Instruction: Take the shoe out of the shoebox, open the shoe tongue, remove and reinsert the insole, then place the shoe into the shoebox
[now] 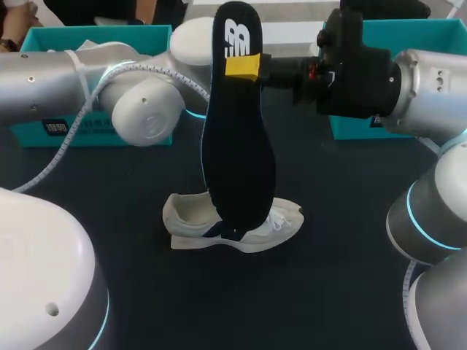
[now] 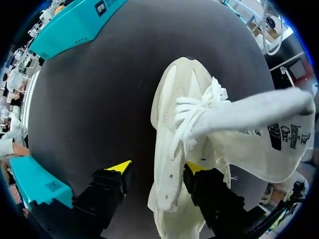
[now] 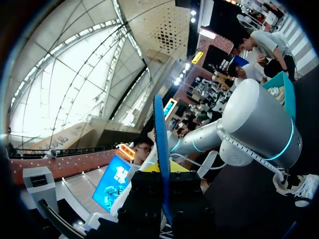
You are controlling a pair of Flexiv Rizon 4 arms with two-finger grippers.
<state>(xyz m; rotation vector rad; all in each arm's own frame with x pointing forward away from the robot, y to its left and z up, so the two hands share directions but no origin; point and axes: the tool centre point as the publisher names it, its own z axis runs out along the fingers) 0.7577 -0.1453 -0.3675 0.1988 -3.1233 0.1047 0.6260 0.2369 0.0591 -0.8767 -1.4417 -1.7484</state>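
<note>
A white shoe [image 1: 255, 233] stands on its sole on the dark table, toe to the right. Above it a black insole [image 1: 241, 146] hangs upright, its lower end well above the shoe's opening. My right gripper [image 1: 242, 65] is shut on the insole's upper end; in the right wrist view the insole [image 3: 160, 134] stands edge-on between that gripper's fingers [image 3: 163, 172]. In the left wrist view my left gripper [image 2: 158, 168] straddles the side wall of the shoe [image 2: 169, 149], one tip outside with a gap, one inside. The tongue [image 2: 259, 119] is folded out. In the head view the insole hides the left gripper.
One teal shoebox [image 1: 95, 131] stands at the back left behind my left arm, another teal box [image 1: 350, 124] at the back right behind my right arm. Both show in the left wrist view [image 2: 70, 30] [image 2: 30, 184]. Dark table surface lies in front of the shoe.
</note>
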